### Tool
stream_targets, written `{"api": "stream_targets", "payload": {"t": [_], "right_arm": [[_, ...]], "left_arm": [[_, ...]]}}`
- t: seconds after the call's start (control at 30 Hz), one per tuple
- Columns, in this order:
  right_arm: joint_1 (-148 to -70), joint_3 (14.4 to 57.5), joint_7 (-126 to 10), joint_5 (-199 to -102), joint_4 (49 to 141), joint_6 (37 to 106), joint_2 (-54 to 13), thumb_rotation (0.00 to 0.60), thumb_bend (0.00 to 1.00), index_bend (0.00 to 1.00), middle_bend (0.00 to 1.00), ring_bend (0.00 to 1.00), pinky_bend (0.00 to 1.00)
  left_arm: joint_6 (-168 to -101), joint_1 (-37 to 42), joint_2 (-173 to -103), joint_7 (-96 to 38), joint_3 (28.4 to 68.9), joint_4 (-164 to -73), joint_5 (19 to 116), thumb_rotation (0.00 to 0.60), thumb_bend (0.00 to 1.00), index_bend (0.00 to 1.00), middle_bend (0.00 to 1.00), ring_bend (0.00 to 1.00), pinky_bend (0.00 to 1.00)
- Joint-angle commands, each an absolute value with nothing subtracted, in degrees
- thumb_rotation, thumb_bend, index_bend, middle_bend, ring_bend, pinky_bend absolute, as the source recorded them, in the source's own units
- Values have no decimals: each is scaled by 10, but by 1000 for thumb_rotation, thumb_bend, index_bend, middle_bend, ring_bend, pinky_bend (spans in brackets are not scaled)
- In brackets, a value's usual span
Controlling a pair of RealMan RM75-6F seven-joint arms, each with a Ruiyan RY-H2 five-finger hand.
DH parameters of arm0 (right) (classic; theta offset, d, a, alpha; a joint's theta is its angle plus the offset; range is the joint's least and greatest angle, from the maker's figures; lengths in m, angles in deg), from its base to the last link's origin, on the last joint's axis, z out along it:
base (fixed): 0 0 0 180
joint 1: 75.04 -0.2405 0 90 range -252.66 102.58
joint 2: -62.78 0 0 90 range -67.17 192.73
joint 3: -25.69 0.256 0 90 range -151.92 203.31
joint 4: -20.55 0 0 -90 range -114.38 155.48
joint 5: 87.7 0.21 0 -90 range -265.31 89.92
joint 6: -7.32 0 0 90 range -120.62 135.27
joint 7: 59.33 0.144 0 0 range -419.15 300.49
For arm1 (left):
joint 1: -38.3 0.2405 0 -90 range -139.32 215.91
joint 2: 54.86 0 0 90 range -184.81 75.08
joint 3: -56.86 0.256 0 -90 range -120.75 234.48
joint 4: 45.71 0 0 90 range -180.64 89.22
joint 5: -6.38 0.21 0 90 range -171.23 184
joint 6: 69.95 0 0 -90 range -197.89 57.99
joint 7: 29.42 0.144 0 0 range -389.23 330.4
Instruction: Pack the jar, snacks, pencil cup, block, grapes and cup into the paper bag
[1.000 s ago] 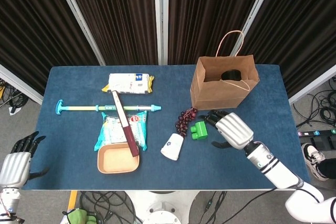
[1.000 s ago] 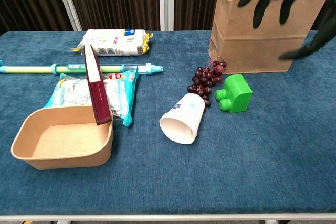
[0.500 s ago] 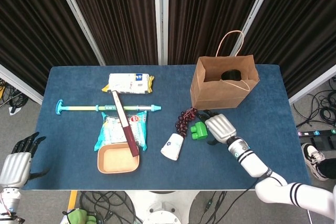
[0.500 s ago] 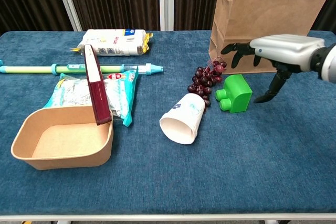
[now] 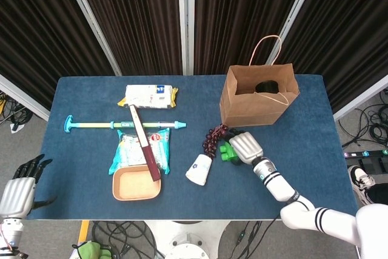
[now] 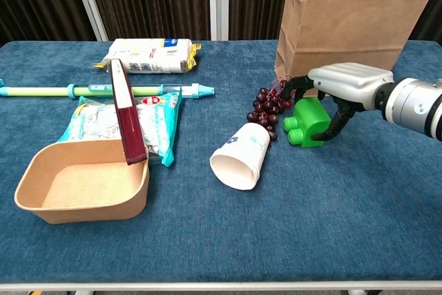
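The green block (image 6: 309, 121) is being worked on: the right robot hand (image 6: 342, 84) is being lowered over it, with the fingers (image 6: 338, 120) curled down around its sides. Whether a firm grip is already being made cannot be told from either view; the block is still resting on the desk (image 6: 345, 226), just in front of the paper bag (image 6: 352, 25). The grapes (image 6: 268, 107) are lying close to the block's left side, and the white cup (image 6: 240, 156) is lying on its side just beyond them. The snacks (image 6: 148, 55) are lying well apart, at the far left. Something dark is already sitting inside the bag. The left robot hand (image 5: 18, 189) is being held off the desk's near left corner, its fingers apart and holding nothing. Next, a secure closing on the block is judged to be needed, then a lift clear of the grapes and over the bag's open rim.
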State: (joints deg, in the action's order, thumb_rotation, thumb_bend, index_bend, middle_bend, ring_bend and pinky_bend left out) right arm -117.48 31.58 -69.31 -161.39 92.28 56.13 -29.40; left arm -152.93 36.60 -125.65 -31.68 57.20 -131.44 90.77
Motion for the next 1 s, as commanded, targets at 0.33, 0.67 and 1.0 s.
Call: {"api": "stream_targets", "payload": {"t": [0.33, 0.67, 1.0], "right_arm": [[-1159, 315, -627, -1772, 1054, 713, -199, 600, 205, 543, 539, 361, 515], [-1142, 429, -629, -1769, 1180, 842, -82, 600, 204, 545, 540, 360, 514], [-1149, 515, -654, -1567, 1137, 788, -44, 600, 203, 509, 520, 349, 493]], "left_arm": [[-1534, 368, -1255, -318, 572, -1315, 910, 600, 42, 222, 175, 133, 143], [-1536, 366, -1251, -313, 572, -1322, 915, 600, 42, 221, 175, 133, 144], [-1532, 366, -1251, -312, 572, -1324, 912, 600, 42, 221, 175, 133, 144]]}}
